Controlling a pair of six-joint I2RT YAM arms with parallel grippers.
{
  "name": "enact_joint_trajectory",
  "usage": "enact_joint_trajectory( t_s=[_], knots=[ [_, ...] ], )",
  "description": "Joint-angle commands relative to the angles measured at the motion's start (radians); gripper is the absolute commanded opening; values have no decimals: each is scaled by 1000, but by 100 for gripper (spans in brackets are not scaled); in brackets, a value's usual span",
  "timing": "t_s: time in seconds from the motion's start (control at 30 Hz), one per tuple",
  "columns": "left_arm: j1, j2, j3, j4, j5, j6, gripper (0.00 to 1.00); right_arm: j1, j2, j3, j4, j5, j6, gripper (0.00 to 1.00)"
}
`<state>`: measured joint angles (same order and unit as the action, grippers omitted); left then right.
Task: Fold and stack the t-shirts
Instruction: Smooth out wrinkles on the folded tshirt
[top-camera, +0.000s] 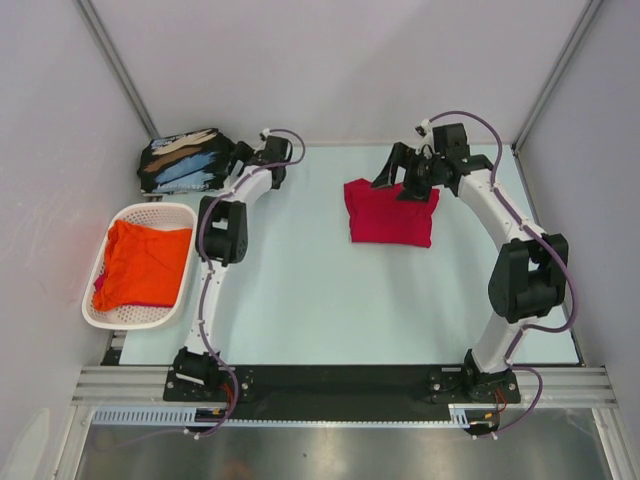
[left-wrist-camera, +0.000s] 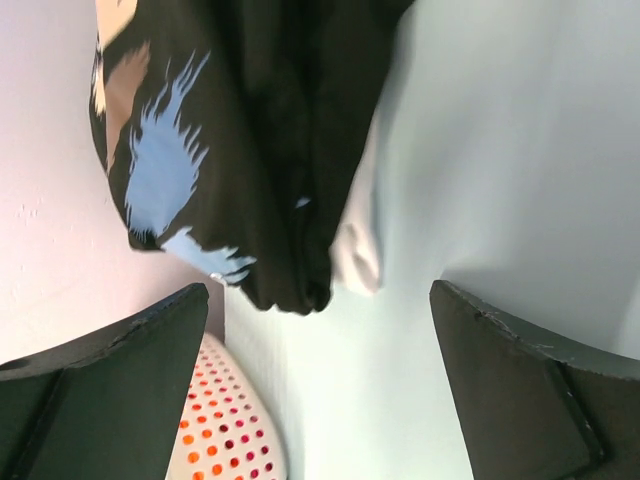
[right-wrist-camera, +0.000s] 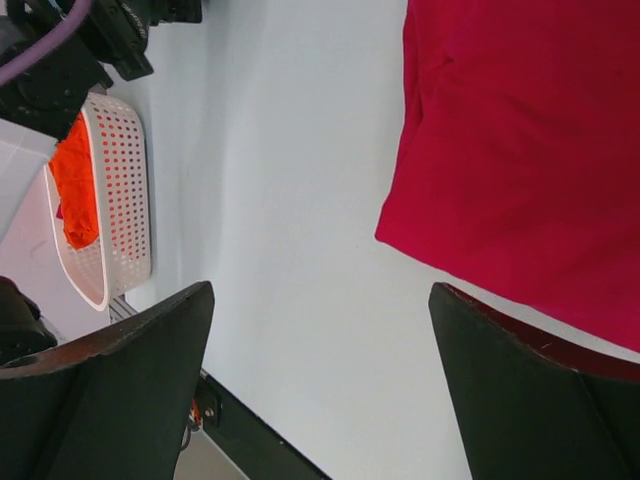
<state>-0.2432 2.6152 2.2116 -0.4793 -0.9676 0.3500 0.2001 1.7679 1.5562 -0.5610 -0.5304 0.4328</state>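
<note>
From the top view, the table (top-camera: 300, 290) carries three spots of colour. At the far left corner lies the black t-shirt pile (top-camera: 185, 162), folded, its top covered in light-blue and tan streaks. The left gripper (top-camera: 240, 158) sits just beside the pile's right edge. Across the table the crimson t-shirt (top-camera: 390, 215) lies folded into a rough rectangle on the far right half, and the right gripper (top-camera: 405, 178) hangs over its far edge, fingers splayed. On the near left, the white basket (top-camera: 135, 318) holds the orange t-shirt (top-camera: 145, 265) in a crumpled heap, with a sliver of pink cloth at its left side. Over to the left wrist camera: the black cloth fills the upper middle, and its print shows as brush-like blue and tan strokes rather than letters. A pale blurred patch by the hem is too soft to read. The left fingers (left-wrist-camera: 100, 400) stand wide apart at the bottom corners with only bare table between them, and the basket's dotted wall peeks in below. Now the right wrist camera: the crimson cloth takes the upper right, smooth and plain, one corner pointing down toward the open gap. The right fingers (right-wrist-camera: 110, 390) are spread wide and grip nothing. The right-hand one does not touch the cloth. The basket and its orange load show at far left.
</note>
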Motion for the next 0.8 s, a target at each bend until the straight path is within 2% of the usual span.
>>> enact_joint_trajectory(
  t_s=[0.0, 0.2, 0.33, 0.6, 0.77],
  knots=[
    [-11, 55, 20, 77, 75, 56, 100, 7, 39, 140, -76, -10, -31, 95],
    [-13, 104, 158, 120, 101, 142, 100, 10, 114, 304, -207, -11, -74, 95],
    [-5, 120, 126, 235, 60, 294, 100, 9, 131, 363, -246, -11, -71, 95],
    [70, 152, 122, 208, 29, 325, 100, 12, 199, 502, -326, -23, -36, 95],
    [122, 151, 112, 163, 23, 293, 100, 30, 248, 577, -356, -22, -13, 95]
  ],
)
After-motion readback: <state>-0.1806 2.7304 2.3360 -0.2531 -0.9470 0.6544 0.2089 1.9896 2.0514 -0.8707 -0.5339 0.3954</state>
